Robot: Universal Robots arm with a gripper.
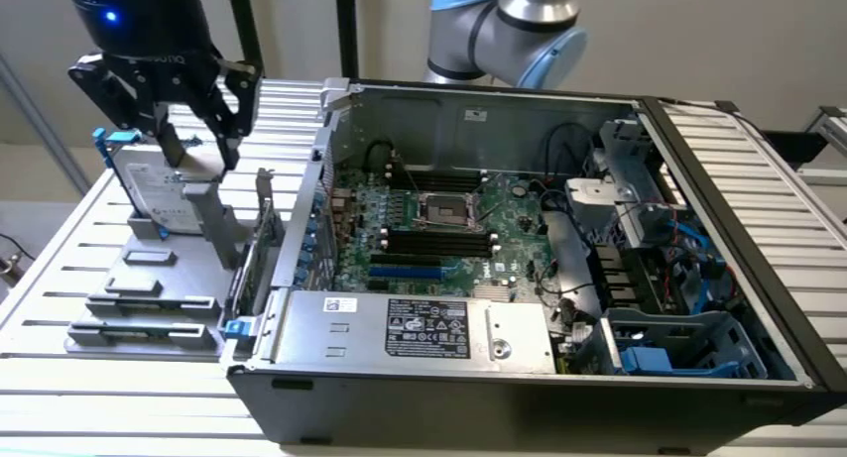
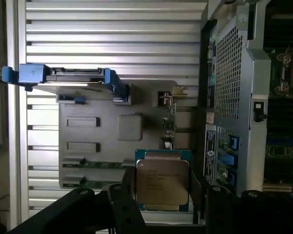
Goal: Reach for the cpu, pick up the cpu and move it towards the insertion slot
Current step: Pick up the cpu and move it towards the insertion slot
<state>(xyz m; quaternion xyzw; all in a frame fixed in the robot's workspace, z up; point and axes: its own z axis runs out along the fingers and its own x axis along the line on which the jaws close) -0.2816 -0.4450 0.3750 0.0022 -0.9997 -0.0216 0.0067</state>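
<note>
Lying open on the slatted table (image 1: 54, 269), the computer case (image 1: 530, 407) takes most of the exterior view. Its near side comes close to the bottom edge. The arm (image 1: 510, 31) is behind the case, cropped at the top, with only an elbow joint showing. Inside the case are the green motherboard (image 1: 503, 204) at centre and the silver power supply (image 1: 411, 328) along the near wall. A blue drive cage (image 1: 675, 348) sits toward the exterior view's right, among tangled cables that are hard to sort out. On the board, the long black memory slots (image 1: 437, 241) sit just beside the insertion slot (image 1: 447, 211), which has a metal frame and a dark centre with nothing in it.

The grey fixture tray (image 1: 146, 279) is on the table at the exterior view's left, outside the case. The hard drive (image 1: 153, 194) with blue rails stands upright in it, and its other pockets look shallow and hard to read.

The gripper (image 1: 201, 160) hangs over that tray, partly in front of the drive. In the exterior view, what sits between its fingers is not clear.

In the wrist view the cpu (image 2: 162, 181) is close to the camera, silvery top up with a teal edge. Dark fingers (image 2: 124, 202) are closed against two opposite sides. It is held above the tray and well apart from the insertion slot.
</note>
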